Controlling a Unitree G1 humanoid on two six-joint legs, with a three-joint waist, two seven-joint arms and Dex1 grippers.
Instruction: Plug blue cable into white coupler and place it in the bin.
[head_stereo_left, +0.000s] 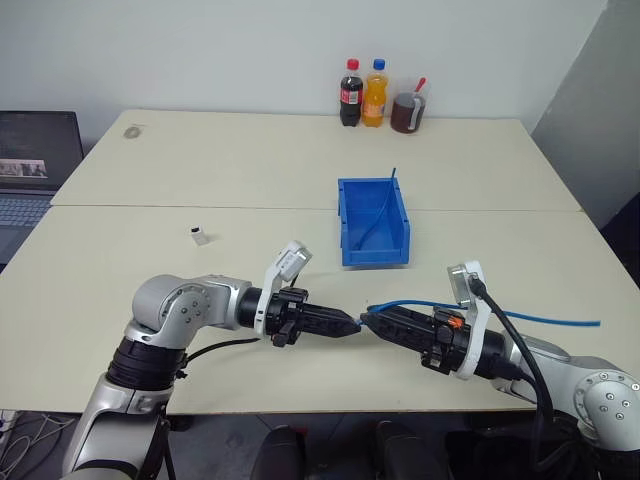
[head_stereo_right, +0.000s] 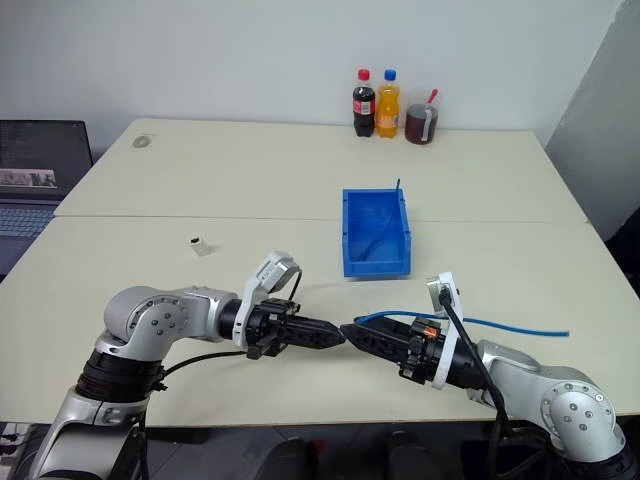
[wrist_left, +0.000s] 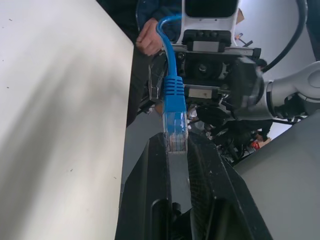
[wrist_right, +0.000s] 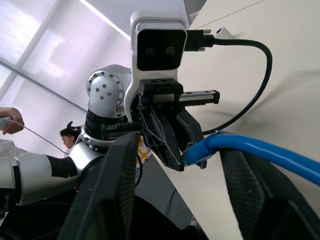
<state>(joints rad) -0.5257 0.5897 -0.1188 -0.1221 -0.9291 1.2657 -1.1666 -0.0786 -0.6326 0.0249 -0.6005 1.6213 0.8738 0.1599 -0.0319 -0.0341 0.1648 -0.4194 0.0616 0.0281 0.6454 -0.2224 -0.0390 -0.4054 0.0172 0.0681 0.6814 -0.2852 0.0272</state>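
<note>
Spanning the scene: the desk, pale, two tops joined. On it, toward the far side, the bin, blue, open-topped, a thin blue cord inside. Blue cable: trails over the desk on my right, its clear plug raised off the surface. My left claw: clenched on the plug end; white coupler not discernible. My right claw: tip to tip with the left, fingers parted around the cable.
</note>
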